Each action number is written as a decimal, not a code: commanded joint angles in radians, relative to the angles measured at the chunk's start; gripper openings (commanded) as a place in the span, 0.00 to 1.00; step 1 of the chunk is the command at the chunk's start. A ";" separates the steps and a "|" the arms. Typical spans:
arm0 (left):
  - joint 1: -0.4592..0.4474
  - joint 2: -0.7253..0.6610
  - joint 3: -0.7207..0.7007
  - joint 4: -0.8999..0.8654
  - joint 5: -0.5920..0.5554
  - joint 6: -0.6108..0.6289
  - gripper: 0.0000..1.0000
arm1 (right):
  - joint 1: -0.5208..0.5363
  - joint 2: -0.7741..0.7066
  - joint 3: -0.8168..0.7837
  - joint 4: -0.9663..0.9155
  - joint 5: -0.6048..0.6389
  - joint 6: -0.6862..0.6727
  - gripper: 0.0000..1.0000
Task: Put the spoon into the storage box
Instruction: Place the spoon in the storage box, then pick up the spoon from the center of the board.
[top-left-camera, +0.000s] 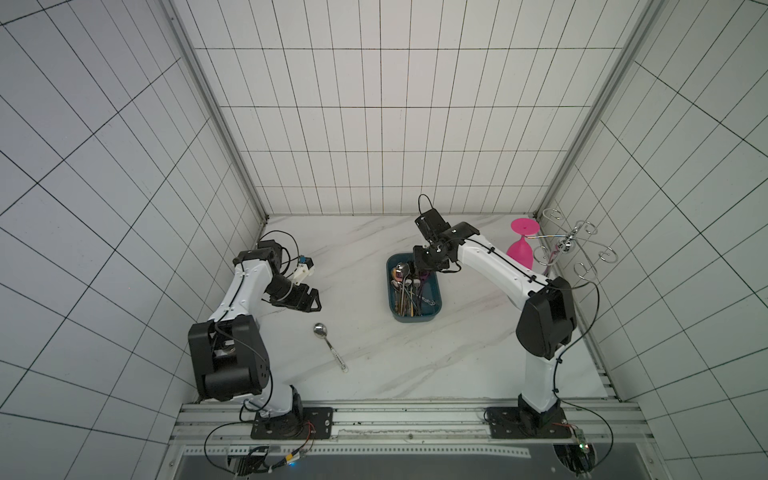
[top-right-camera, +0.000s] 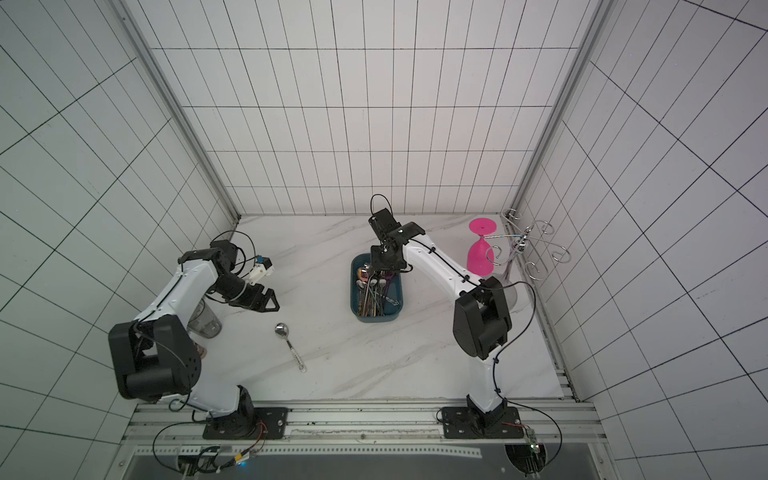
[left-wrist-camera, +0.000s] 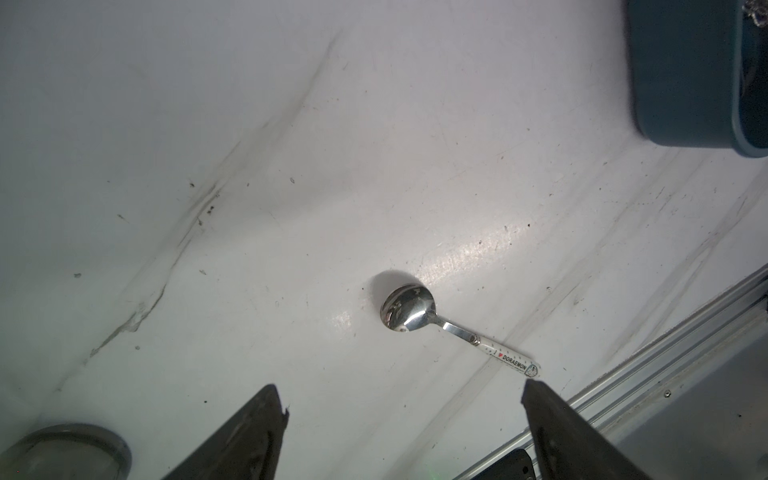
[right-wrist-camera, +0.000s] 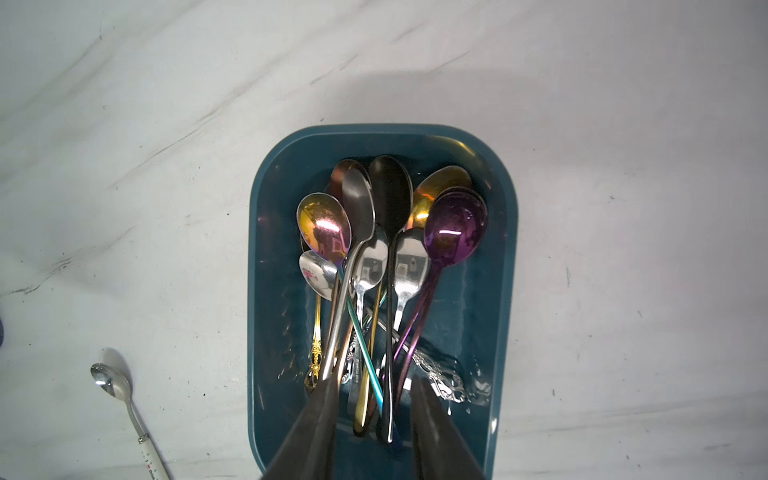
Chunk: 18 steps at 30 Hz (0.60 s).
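Two grippers: the left gripper (left-wrist-camera: 401, 388) and the right gripper (right-wrist-camera: 374, 382). One box (right-wrist-camera: 266, 232) sits under the right gripper and holds roughly ten overlapping spoons (right-wrist-camera: 390, 195). One spoon (left-wrist-camera: 409, 309) lies ahead of the left gripper. One goblet (top-left-camera: 520, 251), one wire rack (top-left-camera: 571, 245) and one clear cup (top-right-camera: 204, 322).

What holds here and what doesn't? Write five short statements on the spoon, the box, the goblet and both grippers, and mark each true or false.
1. The white-handled spoon lies on the table, outside the storage box. True.
2. The storage box is empty. False: it holds a heap of spoons.
3. The left gripper has its fingers wide apart and holds nothing. True.
4. The right gripper hovers over the white-handled spoon. False: it is above the storage box.
5. The pink goblet stands beside the wire rack. True.
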 joint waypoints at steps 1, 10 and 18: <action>0.005 0.005 -0.042 0.055 -0.012 0.075 0.91 | -0.024 -0.071 -0.042 -0.007 0.032 -0.051 0.36; 0.013 0.083 -0.086 0.068 0.013 0.165 0.84 | -0.072 -0.207 -0.153 0.017 0.049 -0.133 0.61; 0.016 0.153 -0.110 0.086 0.046 0.199 0.76 | -0.083 -0.322 -0.207 0.058 0.058 -0.233 0.73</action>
